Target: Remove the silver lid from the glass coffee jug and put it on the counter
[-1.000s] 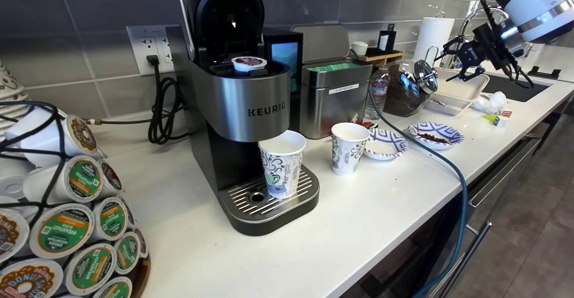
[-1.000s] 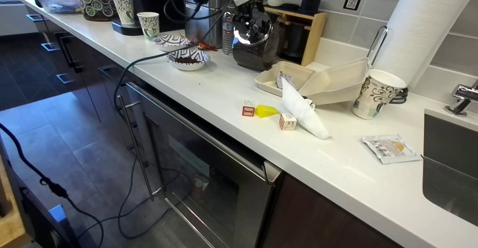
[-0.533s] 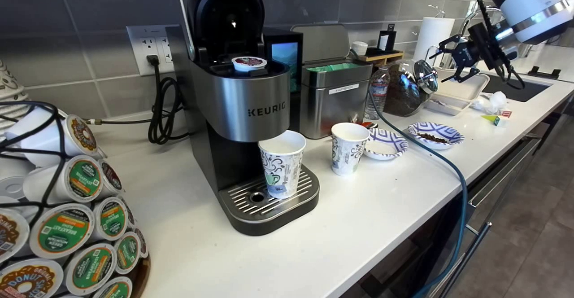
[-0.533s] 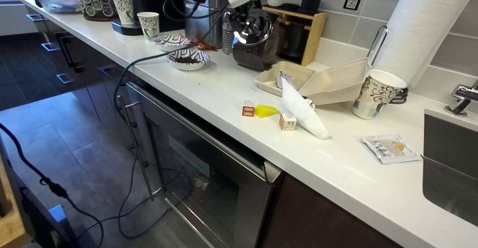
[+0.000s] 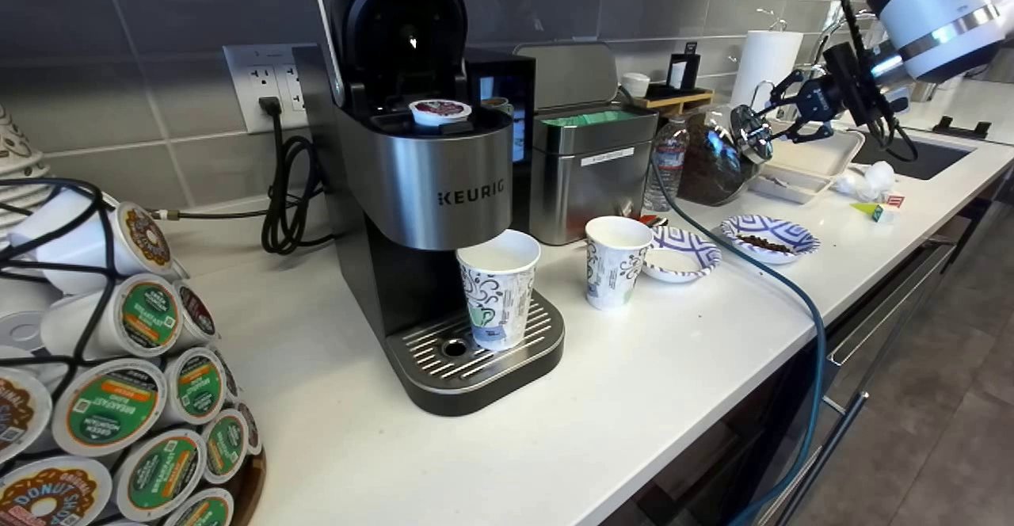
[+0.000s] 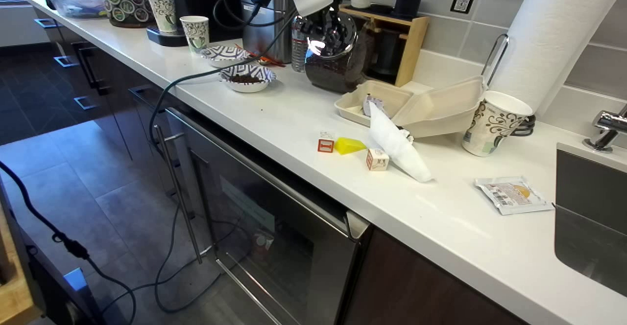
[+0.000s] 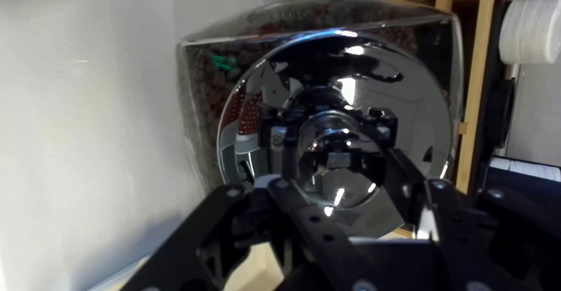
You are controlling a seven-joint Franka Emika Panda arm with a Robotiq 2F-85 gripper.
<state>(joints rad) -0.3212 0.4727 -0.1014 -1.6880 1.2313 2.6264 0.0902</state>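
The silver lid is a shiny round disk with a ball knob. It sits on the tilted mouth of the clear glass coffee jug, which stands on the white counter. In an exterior view, the jug holds dark contents and the arm partly hides the lid. In the wrist view the lid covers most of the square jug, with bean-like contents. My gripper has one finger on each side of the knob, apparently touching it. The gripper reaches the lid from the sink side.
A water bottle and steel canister stand beside the jug. A wooden shelf is behind it. A takeout box lies in front, with bowls nearby. A blue cable crosses the counter.
My gripper has moved toward the lid. Its fingers were spread wide and apart from the lid; now they are closer together on the knob. The lid and jug have not visibly moved.
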